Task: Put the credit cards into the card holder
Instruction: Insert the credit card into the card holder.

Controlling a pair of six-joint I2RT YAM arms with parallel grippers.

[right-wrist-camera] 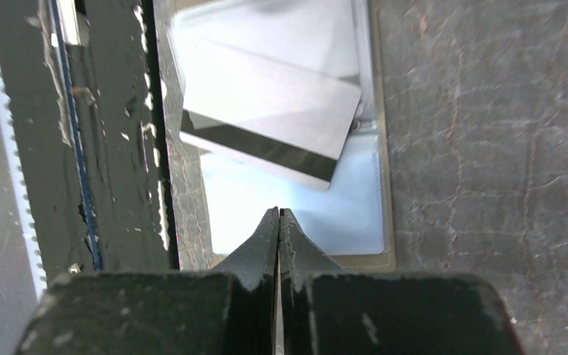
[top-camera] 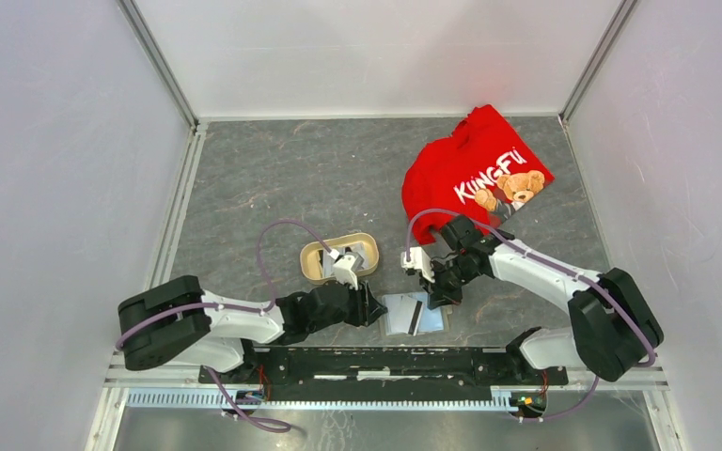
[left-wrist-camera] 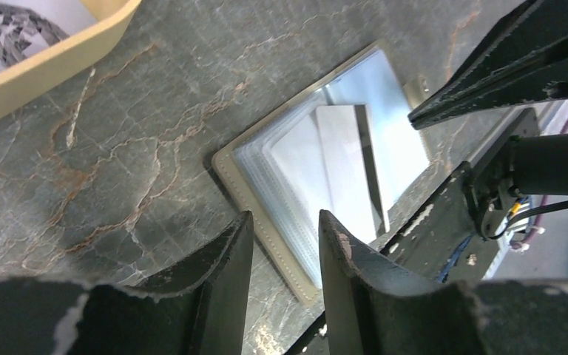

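Card holder (top-camera: 397, 318) lies opened flat on the grey marbled table (top-camera: 273, 178), close to the black rail (top-camera: 385, 360) along the front edge, its clear pockets facing up. One pale card (right-wrist-camera: 266, 103) with a dark stripe lies slantwise on those pockets; I cannot tell whether any of it is tucked in. The left gripper (left-wrist-camera: 285, 255) hovers at the holder's left edge, its jaws partly apart with nothing between them. The right gripper (right-wrist-camera: 279, 222) is pinched tight and empty, its tips over the bare pocket just beside the card. Behind the left gripper sits a beige oval tray (top-camera: 308, 263) with more cards (left-wrist-camera: 15, 26) in it, partly hidden from above by the left wrist. A red shirt (top-camera: 475, 169) with a teddy bear lies further back on the right, well apart from the holder
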